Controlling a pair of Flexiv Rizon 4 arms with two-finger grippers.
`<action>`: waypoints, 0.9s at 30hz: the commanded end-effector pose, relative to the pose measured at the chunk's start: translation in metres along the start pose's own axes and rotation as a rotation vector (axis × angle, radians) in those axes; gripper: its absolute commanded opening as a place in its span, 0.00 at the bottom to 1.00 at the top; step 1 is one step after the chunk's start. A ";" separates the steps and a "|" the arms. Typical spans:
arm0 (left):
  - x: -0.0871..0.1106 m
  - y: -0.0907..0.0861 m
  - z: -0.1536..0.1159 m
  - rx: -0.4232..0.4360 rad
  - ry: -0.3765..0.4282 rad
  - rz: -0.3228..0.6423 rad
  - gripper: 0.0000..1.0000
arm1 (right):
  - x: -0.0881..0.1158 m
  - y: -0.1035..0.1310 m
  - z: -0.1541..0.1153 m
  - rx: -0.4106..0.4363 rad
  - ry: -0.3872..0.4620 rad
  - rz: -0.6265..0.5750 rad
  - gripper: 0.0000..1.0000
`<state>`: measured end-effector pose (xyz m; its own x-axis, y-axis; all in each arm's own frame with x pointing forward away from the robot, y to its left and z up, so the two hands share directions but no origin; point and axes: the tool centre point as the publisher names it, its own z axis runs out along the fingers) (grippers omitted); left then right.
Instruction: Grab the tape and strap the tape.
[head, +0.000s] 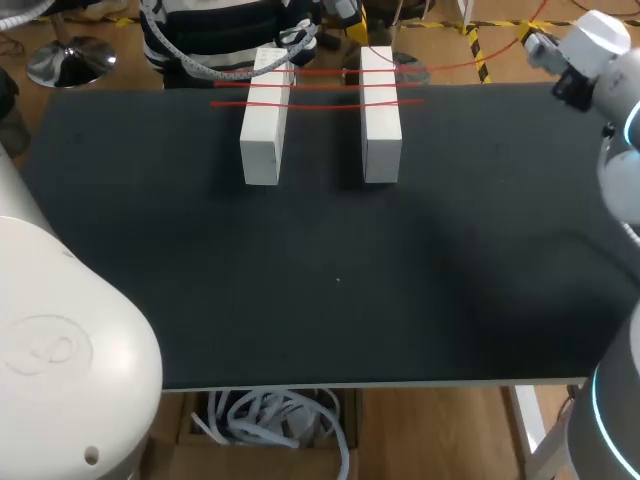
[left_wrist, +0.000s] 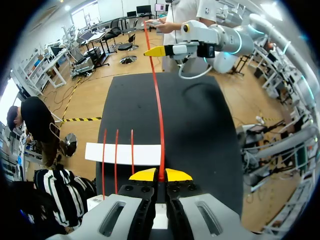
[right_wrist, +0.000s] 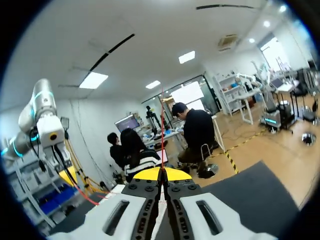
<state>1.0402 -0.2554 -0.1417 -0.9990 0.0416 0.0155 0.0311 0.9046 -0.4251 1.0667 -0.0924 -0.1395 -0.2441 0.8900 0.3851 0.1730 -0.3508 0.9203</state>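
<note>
Red tape (left_wrist: 158, 125) clamped in left pincer (left_wrist: 160, 175) and right pincer (right_wrist: 161, 174)

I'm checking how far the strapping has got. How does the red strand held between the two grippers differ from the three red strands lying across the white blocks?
The held strand is pinched in the left gripper and runs over the table to the right gripper; the three strands end just past the white blocks. The held strand is single and long; the three strands are short and side by side. All are thin and red, but the held strand sags in a curve while the three are nearly straight.
</note>
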 end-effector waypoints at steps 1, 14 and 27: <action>0.000 -0.001 -0.001 -0.005 0.001 -0.001 0.00 | -0.001 0.008 0.002 0.400 -0.004 -0.386 0.00; 0.000 -0.001 -0.001 -0.005 0.001 -0.001 0.00 | 0.008 0.006 0.005 0.593 -0.005 -0.799 0.00; 0.000 -0.001 -0.001 -0.005 0.001 -0.001 0.00 | 0.018 0.001 0.006 0.752 0.016 -1.184 0.00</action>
<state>1.0398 -0.2552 -0.1416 -0.9990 0.0415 0.0153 0.0310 0.9044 -0.4256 1.0695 -0.0740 -0.1413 -0.4438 0.7916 -0.4199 0.1209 0.5172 0.8473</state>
